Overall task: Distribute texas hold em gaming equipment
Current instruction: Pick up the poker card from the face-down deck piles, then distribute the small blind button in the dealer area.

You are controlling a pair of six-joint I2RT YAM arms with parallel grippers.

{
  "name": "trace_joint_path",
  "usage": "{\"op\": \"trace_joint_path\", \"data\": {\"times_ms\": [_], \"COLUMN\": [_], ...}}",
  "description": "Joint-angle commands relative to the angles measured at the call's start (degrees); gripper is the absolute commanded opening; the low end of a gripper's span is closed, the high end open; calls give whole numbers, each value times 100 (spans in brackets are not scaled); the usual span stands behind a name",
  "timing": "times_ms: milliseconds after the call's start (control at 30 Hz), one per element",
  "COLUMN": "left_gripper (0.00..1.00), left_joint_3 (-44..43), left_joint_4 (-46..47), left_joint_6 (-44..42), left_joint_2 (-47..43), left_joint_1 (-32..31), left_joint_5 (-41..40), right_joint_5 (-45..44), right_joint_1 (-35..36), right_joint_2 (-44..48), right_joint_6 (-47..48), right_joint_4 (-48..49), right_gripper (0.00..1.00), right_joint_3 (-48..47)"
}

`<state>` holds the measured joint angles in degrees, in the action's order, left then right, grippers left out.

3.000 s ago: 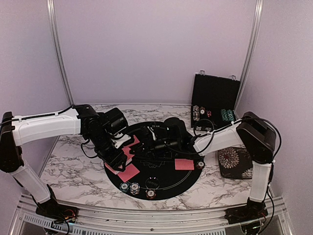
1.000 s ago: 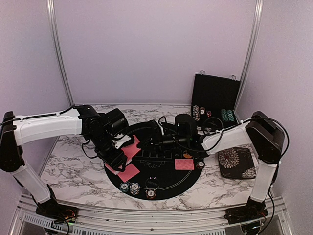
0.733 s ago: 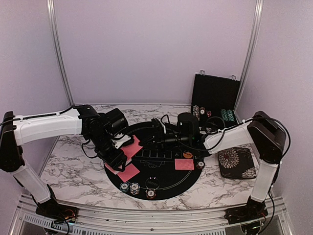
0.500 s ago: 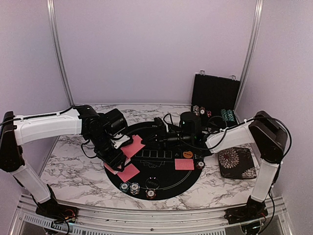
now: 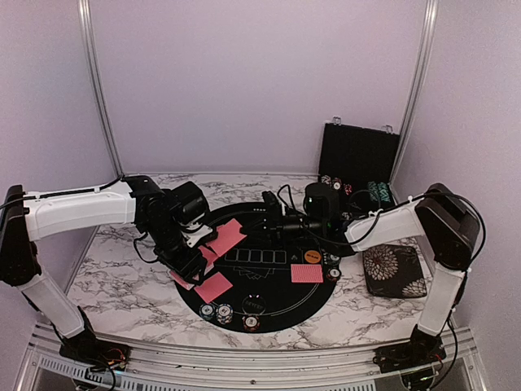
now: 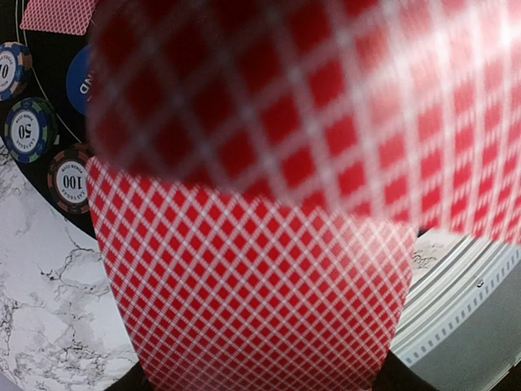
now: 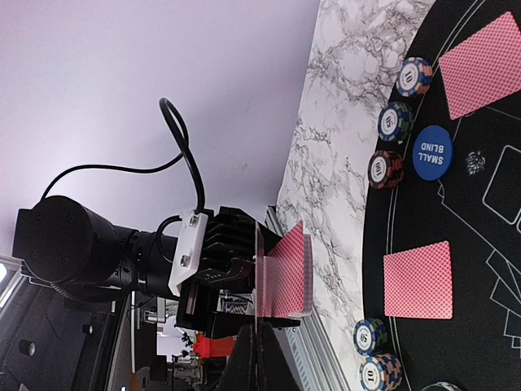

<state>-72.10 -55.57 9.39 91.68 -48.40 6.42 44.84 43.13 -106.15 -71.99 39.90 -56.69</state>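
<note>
My left gripper [image 5: 194,262] is shut on a deck of red-backed playing cards [image 5: 213,247], which fills the left wrist view [image 6: 252,301]; only the dark finger corners show at the bottom. My right gripper [image 7: 257,346] is shut on one card [image 7: 257,277], seen edge-on as a thin line in front of the deck [image 7: 286,273]. From above, the right gripper [image 5: 266,212] hovers over the far side of the round black mat [image 5: 281,314]. Dealt cards [image 5: 214,287] [image 5: 307,273] lie face down. Chip stacks [image 5: 224,313] and a blue button [image 7: 431,152] sit at the mat's near rim.
An open black chip case [image 5: 358,159] stands at the back right with chips in its tray [image 5: 376,192]. A floral black pad [image 5: 391,270] lies under the right arm. An orange button [image 5: 312,257] and a chip stack [image 5: 332,273] sit at the mat's right side.
My right gripper has drawn back to the right and farther from the left gripper, taking one card off the deck. The left arm has stayed put with the deck.
</note>
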Motion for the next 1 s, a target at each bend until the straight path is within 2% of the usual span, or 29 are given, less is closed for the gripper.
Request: {"op": "trace_joint_path", "data": {"times_ms": [0, 367, 633, 967], "left_gripper": [51, 51, 51, 51], "left_joint_3": [78, 204, 216, 264], "left_joint_4": [-42, -33, -28, -33], "left_joint_6": [-69, -83, -116, -114], "left_joint_2": [-219, -365, -432, -480], "left_joint_1": [49, 151, 190, 228], "left_joint_5": [33, 42, 31, 47], "right_joint_5": [94, -54, -461, -800], "right_joint_1": [-157, -507, -600, -608], "right_joint_2": [1, -692, -1801, -2951], "right_joint_6": [80, 664, 1370, 1557], "right_joint_4": [39, -595, -1645, -2296], "right_gripper": [0, 0, 0, 0], "right_joint_3": [-119, -778, -2329, -3722]}}
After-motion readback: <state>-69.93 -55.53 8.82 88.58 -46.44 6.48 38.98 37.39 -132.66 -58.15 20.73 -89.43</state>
